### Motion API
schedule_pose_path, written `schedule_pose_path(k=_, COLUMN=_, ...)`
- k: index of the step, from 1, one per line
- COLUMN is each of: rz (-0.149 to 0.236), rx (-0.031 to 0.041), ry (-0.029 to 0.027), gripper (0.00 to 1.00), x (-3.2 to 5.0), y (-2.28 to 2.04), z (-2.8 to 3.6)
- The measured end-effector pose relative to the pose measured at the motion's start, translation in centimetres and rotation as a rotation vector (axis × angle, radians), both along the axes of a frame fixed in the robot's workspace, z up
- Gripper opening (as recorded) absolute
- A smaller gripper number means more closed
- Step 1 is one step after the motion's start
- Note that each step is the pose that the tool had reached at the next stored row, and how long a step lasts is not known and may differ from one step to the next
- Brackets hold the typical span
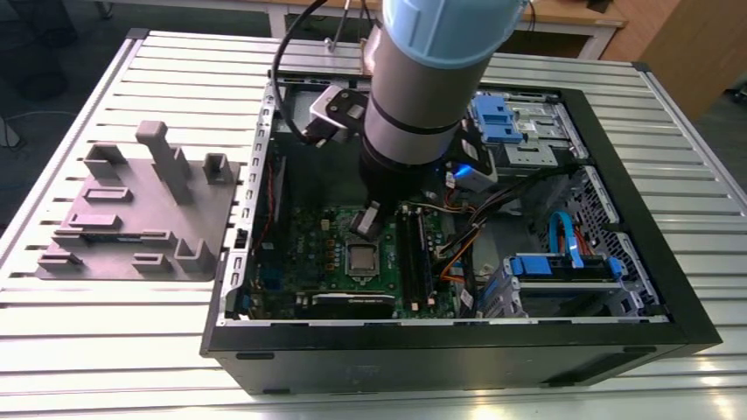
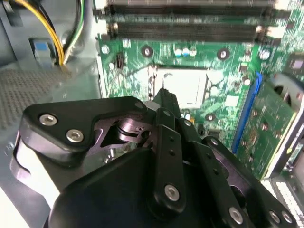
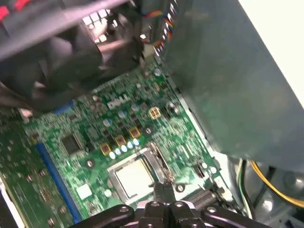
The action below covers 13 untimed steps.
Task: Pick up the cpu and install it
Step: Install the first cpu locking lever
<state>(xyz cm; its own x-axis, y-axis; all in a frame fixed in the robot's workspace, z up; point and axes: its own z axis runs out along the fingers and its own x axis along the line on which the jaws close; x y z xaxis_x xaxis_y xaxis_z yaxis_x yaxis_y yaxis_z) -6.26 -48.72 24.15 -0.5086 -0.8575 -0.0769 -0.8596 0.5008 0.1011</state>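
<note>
The gripper (image 2: 164, 95) hangs inside the open computer case (image 1: 467, 346), low over the green motherboard (image 1: 338, 236). In both wrist views its two dark fingers (image 3: 161, 190) run side by side with no gap showing between them, so the jaws look closed together, with nothing seen between them. Their tips end at the edge of the socket frame (image 3: 159, 164), just beside the cpu (image 3: 133, 175); whether they touch the frame I cannot tell.

The cpu lies flat in the socket in the middle of the motherboard, its pale metal top facing up. In the exterior view it (image 1: 363, 257) sits just below the arm's end, towards the near side of the case, with the gripper (image 1: 369, 223) a little beyond it.

The second wrist view shows the cpu (image 2: 183, 85) partly hidden behind the fingers, with long dark memory slots (image 2: 190, 31) beyond it, a blue slot (image 2: 247, 114) to one side and yellow cables (image 2: 52, 38) by the case wall. The first wrist view shows the whole top of the cpu and small yellow parts (image 3: 121, 140) on the motherboard.

The exterior view takes in the slatted metal worktop (image 1: 94, 350) and, on the exterior view's left of the case, a grey plastic plate with upright blocks (image 1: 140, 210), well apart from the gripper
</note>
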Motion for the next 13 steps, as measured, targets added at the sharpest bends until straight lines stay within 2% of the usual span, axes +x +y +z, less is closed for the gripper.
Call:
schedule_pose_path(k=4, rz=0.000, rx=0.0010, ry=0.0004, gripper=0.10, x=1.13, y=0.25, z=-0.02)
schedule_pose_path(k=8, rz=0.000, rx=0.0016, ry=0.0005, gripper=0.10, x=1.67, y=1.04, z=-0.08)
schedule_pose_path(k=13, rz=0.000, rx=0.0016, ry=0.0012, gripper=0.10, x=2.27, y=1.42, z=-0.17)
